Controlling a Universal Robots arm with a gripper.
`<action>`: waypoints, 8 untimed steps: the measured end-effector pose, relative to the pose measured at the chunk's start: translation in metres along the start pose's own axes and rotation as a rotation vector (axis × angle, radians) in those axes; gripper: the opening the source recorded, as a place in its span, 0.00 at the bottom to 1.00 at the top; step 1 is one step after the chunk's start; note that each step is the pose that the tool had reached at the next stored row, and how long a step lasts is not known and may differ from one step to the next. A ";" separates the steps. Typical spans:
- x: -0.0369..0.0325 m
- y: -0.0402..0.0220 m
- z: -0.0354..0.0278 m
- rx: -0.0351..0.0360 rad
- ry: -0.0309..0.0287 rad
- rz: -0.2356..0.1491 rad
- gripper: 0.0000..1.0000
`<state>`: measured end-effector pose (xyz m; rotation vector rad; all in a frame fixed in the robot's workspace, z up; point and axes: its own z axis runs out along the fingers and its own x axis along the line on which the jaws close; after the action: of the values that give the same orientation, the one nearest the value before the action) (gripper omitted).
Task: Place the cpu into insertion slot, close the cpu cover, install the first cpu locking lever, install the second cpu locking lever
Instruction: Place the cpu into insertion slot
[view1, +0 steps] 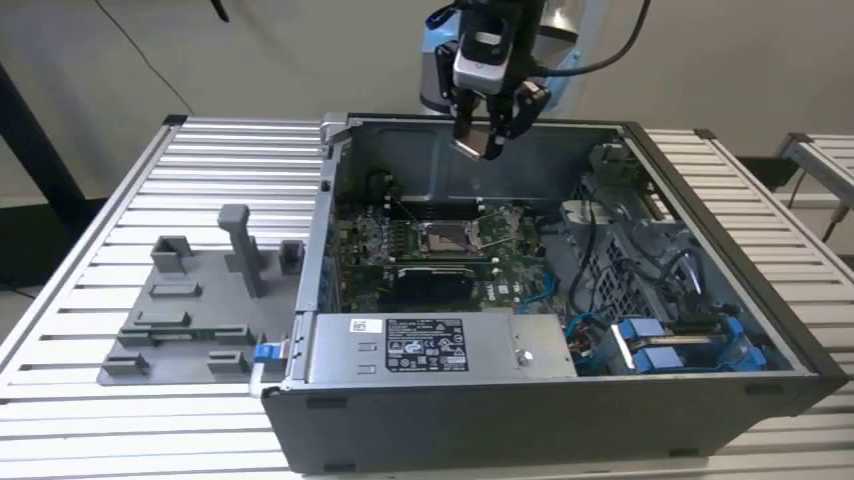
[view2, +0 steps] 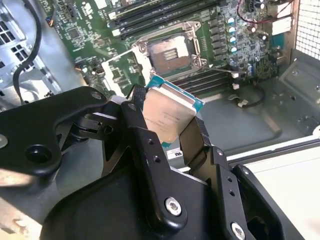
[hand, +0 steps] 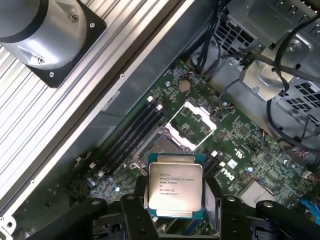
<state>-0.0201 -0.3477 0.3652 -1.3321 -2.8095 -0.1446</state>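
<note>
My gripper hangs above the back wall of the open computer case, shut on the cpu. In both wrist views the cpu sits edge-gripped between the two black fingers, its silvery-beige top showing. Below it on the green board lies the insertion slot, dark in the middle and uncovered. The cpu cover is swung open beside the slot. In the first wrist view the slot is partly hidden behind the chip.
A silver power supply box fills the case's front. Black cables and blue connectors crowd the exterior view's right. Dark memory slots run beside the socket. A grey fixture with upright holders stands on the slatted table at the left.
</note>
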 end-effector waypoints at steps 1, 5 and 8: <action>0.0000 0.0000 0.0000 0.0047 0.0040 0.004 0.54; 0.0000 -0.0001 0.0008 0.0213 0.0193 0.018 0.54; 0.0000 -0.0001 0.0019 0.0194 0.0179 0.045 0.54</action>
<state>-0.0201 -0.3477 0.3633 -1.3813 -2.7569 -0.1272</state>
